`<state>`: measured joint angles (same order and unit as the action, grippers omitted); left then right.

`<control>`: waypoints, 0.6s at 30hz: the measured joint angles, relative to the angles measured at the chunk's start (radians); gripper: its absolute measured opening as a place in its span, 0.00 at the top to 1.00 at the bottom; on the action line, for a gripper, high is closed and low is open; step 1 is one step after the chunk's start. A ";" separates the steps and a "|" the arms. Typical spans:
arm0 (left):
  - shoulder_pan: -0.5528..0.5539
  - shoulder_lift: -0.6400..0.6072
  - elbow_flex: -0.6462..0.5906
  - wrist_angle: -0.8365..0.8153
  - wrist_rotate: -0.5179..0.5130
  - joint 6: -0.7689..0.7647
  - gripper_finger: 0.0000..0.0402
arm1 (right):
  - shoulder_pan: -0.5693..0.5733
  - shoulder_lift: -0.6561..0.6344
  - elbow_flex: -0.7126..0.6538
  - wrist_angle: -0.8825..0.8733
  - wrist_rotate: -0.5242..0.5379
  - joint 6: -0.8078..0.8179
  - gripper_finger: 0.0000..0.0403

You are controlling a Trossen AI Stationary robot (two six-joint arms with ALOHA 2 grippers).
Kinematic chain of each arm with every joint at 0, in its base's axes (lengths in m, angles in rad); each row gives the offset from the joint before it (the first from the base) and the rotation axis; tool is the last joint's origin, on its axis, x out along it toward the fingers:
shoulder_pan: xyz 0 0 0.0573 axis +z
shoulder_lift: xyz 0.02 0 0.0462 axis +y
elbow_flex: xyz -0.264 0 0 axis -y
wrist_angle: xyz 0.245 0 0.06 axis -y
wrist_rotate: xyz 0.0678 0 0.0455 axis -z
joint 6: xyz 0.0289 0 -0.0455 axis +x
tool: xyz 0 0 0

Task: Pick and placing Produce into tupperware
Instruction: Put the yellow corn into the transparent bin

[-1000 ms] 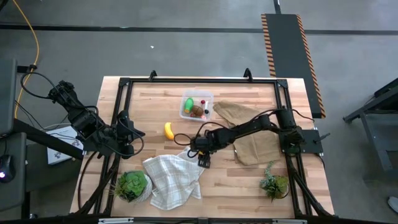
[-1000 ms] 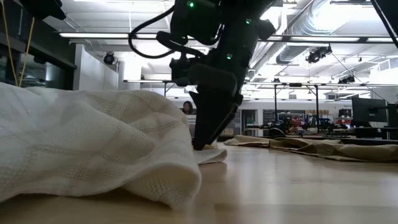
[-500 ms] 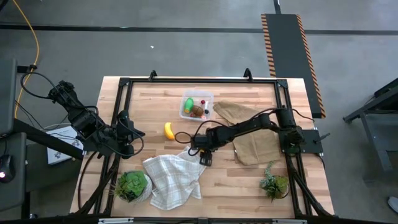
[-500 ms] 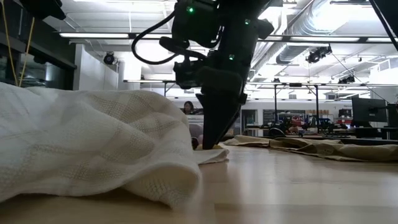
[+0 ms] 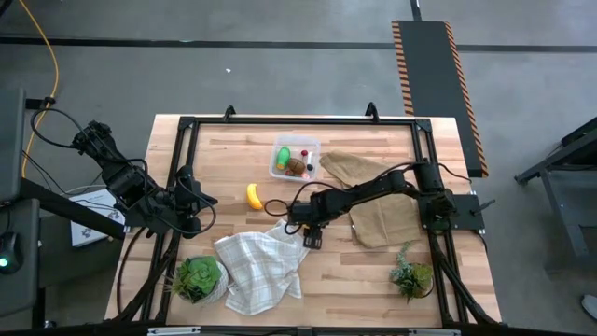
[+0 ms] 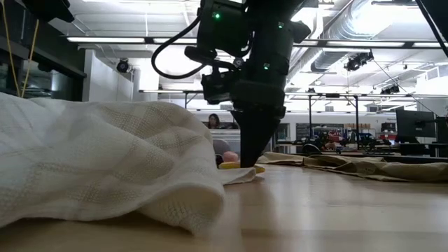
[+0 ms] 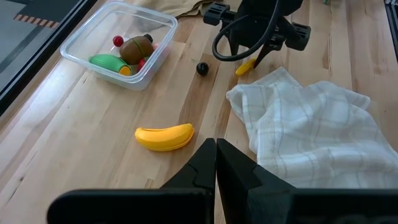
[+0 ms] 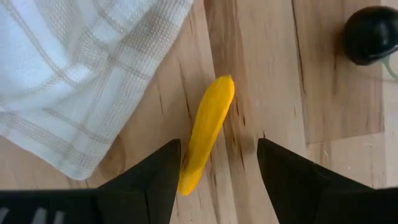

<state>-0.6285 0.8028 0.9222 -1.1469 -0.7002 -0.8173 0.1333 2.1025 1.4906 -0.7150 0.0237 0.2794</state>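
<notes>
We're hanging the right gripper [image 8: 214, 174] half open over the small yellow piece [image 8: 206, 132], fingers either side, not touching it yet. White checked cloth [image 8: 74, 68] just beside, dark berry [image 8: 371, 35] a bit further off. Past that: banana [image 7: 165, 136], then the tupperware [image 7: 121, 46] w/ green, brown, red bits inside. Left gripper [image 7: 216, 163] is sitting clenched, empty, well apart by the table's edge.

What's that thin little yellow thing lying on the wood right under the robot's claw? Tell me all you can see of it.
The small yellow piece is a slim, smooth, slightly curved sliver, plastic-looking, tapered at its ends. It lies flat on the wooden table, beside the edge of the white checked cloth. The right pincer hangs open over it, one finger on each side, not gripping.
</notes>
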 joint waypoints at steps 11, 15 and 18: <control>0.000 0.000 0.000 0.000 0.000 0.000 0.99 | -0.001 0.000 0.000 0.019 -0.009 -0.017 0.55; 0.000 0.000 0.000 0.000 0.000 -0.002 0.99 | -0.001 0.000 0.000 0.039 -0.027 -0.019 0.60; 0.000 0.000 0.000 0.000 0.000 -0.002 0.99 | -0.001 0.000 0.000 0.041 -0.028 -0.018 0.62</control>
<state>-0.6289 0.8028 0.9225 -1.1469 -0.6998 -0.8196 0.1322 2.1025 1.4906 -0.6739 -0.0042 0.2611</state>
